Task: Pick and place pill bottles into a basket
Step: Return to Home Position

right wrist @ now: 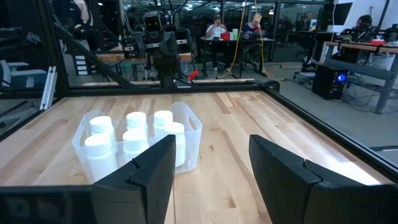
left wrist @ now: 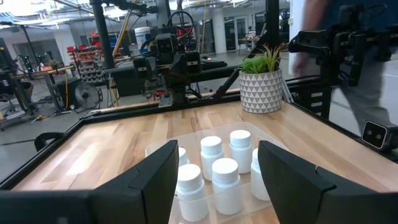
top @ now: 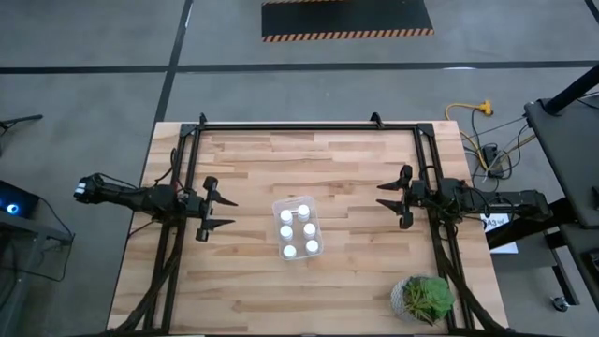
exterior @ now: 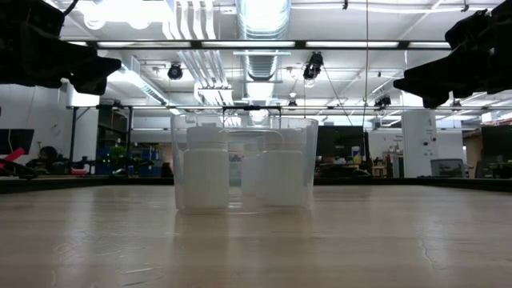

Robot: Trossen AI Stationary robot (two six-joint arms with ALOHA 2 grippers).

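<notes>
Several white pill bottles (top: 299,230) stand upright inside the clear basket (top: 278,206) at the table's middle; they also show in the low view (exterior: 206,178), the left wrist view (left wrist: 225,180) and the right wrist view (right wrist: 135,144). My left gripper (top: 223,212) is open and empty, to the left of the basket and above the table. My right gripper (top: 387,202) is open and empty, to the right of the basket. The basket rests on its base on the wood.
A green potted plant (top: 424,299) stands at the table's near right corner. A black metal frame (top: 309,126) runs along the far edge and both sides. People show in the room beyond the table (right wrist: 217,28).
</notes>
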